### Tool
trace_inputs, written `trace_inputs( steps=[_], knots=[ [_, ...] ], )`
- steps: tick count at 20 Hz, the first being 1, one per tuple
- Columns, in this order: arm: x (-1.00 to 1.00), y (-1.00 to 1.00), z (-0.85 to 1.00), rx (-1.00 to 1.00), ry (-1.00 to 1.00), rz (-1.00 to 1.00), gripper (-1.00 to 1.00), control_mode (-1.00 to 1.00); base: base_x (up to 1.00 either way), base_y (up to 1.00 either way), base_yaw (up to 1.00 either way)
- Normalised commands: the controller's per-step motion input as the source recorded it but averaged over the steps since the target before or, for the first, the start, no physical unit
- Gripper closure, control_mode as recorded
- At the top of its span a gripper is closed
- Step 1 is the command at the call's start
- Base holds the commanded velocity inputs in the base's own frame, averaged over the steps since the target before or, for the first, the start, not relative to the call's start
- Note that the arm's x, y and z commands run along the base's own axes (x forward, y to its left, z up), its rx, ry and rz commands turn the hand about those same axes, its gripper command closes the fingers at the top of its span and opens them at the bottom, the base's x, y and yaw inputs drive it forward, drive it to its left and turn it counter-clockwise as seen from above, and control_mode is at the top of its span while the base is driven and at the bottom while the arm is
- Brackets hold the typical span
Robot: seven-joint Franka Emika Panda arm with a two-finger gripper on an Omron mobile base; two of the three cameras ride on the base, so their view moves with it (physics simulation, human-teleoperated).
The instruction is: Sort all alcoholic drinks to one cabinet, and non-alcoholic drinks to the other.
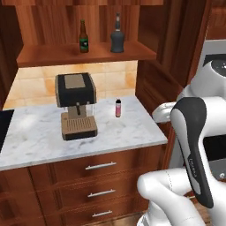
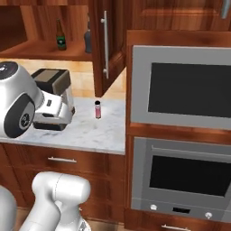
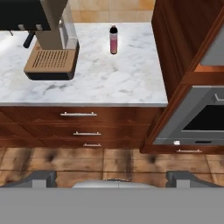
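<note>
Tool (image 3: 112, 178) spread, empty | pink bottle (image 3: 113, 40) upright on counter (image 3: 109, 83) | beer bottle (image 1: 84, 37), grey bottle (image 1: 117, 35) on cabinet shelf (image 1: 57, 55)

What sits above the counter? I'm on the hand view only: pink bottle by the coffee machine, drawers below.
Observer: An open wall cabinet. A brown beer bottle stands upright on its shelf.
Operator: Anything with it?
Observer: A dark grey bottle, upright to the beer's right and apart from it.
Operator: Where's the door?
Observer: In the right base view the door is swung out over the counter, above the pink bottle, with its silver handle vertical.
</note>
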Motion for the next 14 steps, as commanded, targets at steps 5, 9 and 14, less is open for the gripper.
trace_inputs(
  steps=[5, 9, 14],
  knots=[
    [0.0, 0.0, 0.0, 0.0, 0.0, 0.0, -1.0, 1.0, 0.03, 0.01, -0.12],
    [0.0, 0.0, 0.0, 0.0, 0.0, 0.0, -1.0, 1.0, 0.14, 0.14, -0.16],
    [0.0, 0.0, 0.0, 0.0, 0.0, 0.0, -1.0, 1.0, 0.1, 0.36, -0.12]
  ],
)
